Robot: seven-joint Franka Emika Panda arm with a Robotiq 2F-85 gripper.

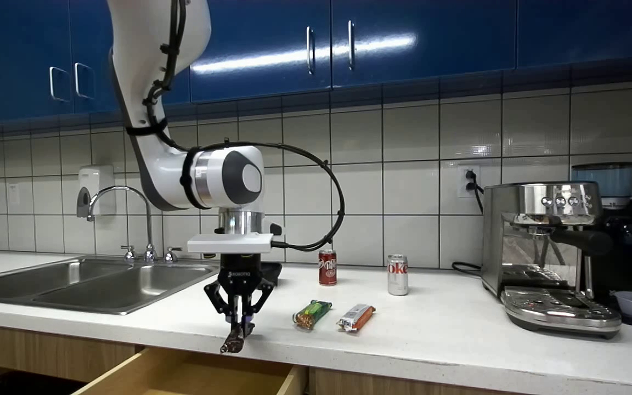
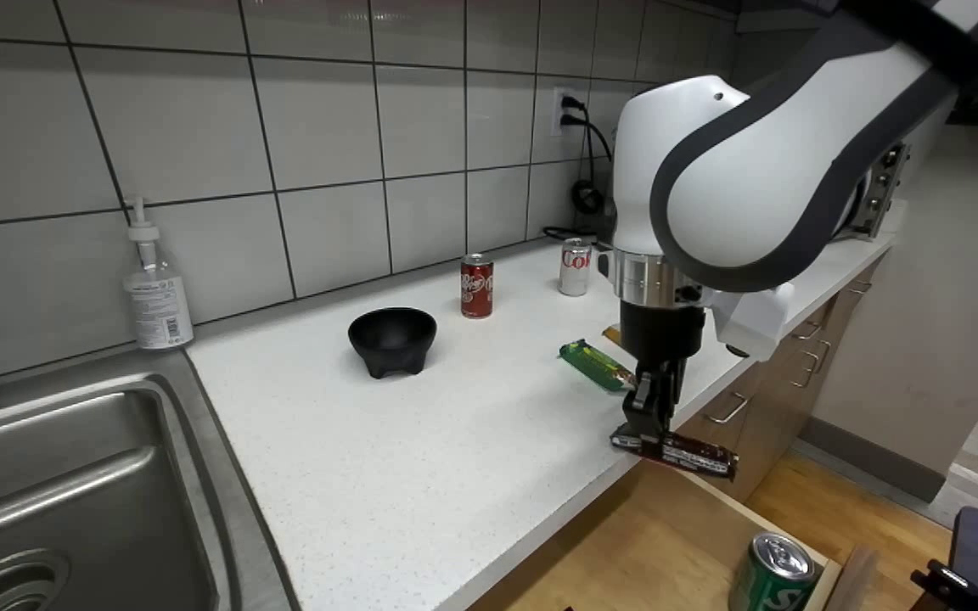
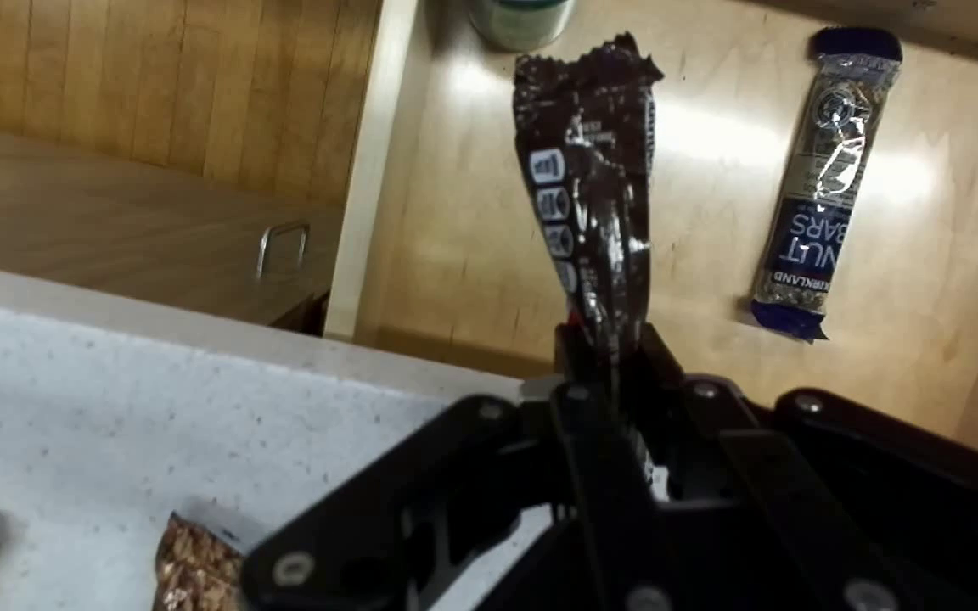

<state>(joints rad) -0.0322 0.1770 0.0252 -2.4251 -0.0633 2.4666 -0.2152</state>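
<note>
Gripper point(image 1: 241, 323) clamped tight on dark-brown wrapped bar point(image 2: 699, 456), gripped off-centre; longer end juts toward near side, over pulled-out drawer point(image 2: 616, 535), perhaps to clear countertop point(image 2: 472, 458). Kirkland nut bar point(image 3: 824, 178) lies in drawer.

Glossy blue cabinets point(image 1: 272, 33) hang above a pale tiled wall point(image 1: 412, 186).

Bar point(image 2: 701, 456): long, slim, dark brown
Wrapper point(image 3: 595, 195): glossy, crimped at the end, pale printed panels down one side
Hold: clamped in the pincer point(image 3: 612, 344), poking out both sides
Place: at the worktop's point(image 2: 455, 458) front edge, longer end above the open drawer point(image 2: 625, 535)
</note>
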